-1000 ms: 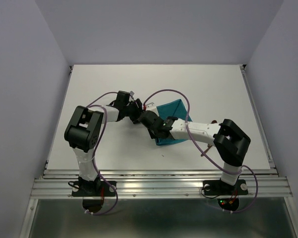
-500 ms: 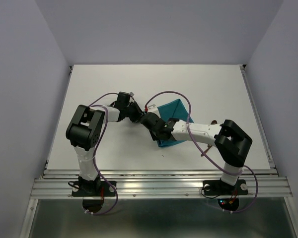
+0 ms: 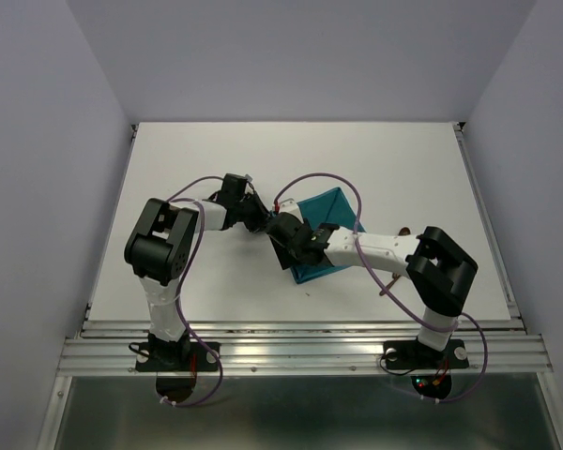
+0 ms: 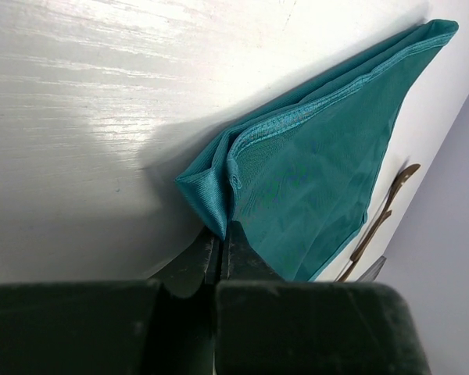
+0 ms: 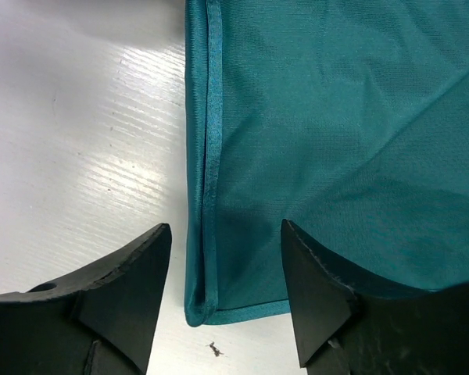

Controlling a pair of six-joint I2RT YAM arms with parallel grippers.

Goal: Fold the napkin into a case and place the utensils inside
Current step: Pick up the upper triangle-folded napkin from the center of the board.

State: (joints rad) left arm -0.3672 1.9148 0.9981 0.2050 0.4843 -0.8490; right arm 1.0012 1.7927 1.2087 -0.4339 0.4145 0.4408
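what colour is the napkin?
The napkin is plain teal blue-green; right wrist view shows it best.

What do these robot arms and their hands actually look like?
The left arm and right arm are white tubes linked by chunky black joints, with thin purple cables looping alongside. The left hand and right hand each end in two matte black wedge-shaped fingers. Both stand on a silvery metal rail.

Diffuse overhead light, bright and even; soft shadows lie under the arms (image 3: pixel 375 248) on the white worktop (image 3: pixel 216 159). Left wrist view: streaked glare on the worktop, dark shadow beside the napkin (image 4: pixel 320 164), left gripper (image 4: pixel 221 254) blurred. Right wrist view: weave sharp, right gripper (image 5: pixel 225 226) soft-edged
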